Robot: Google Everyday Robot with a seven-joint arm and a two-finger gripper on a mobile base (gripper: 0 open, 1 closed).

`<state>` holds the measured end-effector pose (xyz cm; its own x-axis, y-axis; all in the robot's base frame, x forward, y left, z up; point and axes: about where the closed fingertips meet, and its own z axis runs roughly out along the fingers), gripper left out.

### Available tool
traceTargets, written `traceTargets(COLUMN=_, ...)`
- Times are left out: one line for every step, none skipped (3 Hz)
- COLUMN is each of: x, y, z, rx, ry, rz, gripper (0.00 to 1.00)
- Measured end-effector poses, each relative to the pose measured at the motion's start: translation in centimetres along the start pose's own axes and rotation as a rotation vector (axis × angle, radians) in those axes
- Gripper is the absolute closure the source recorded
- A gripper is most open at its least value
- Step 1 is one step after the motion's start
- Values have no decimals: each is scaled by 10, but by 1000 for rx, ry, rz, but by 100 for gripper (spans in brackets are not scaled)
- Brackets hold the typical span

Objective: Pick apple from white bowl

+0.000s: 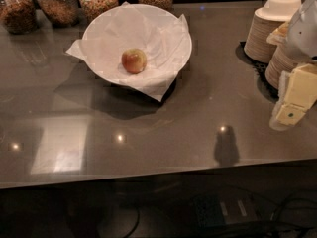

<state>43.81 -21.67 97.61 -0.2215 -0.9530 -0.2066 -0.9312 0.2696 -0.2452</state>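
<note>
The apple (133,60), small, yellowish with a red-orange blush, lies in the middle of the large white bowl (174,27), on crumpled white paper that spills past the rim. The bowl stands at the back centre of the grey countertop. My gripper (293,103) hangs at the right edge of the view, pale yellow and white, above the counter and far to the right of the bowl. It is well apart from the apple.
Several glass jars of granola (59,3) line the back edge behind the bowl. Stacks of small off-white paper bowls (270,26) stand on a black mat at the back right, close behind my gripper. The counter's front edge (148,180) runs across the lower part of the view.
</note>
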Motion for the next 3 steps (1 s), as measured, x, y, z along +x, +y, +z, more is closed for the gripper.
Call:
traceTargets(x=0, y=0, z=0, rx=0, ry=0, rz=0, gripper=0)
traceTargets(x=-4, y=-4, z=0, rx=16, ry=-26, rz=1, gripper=0)
traceTargets(x=-25, y=-26, z=10, rx=49, ry=-140, rz=19, gripper=0)
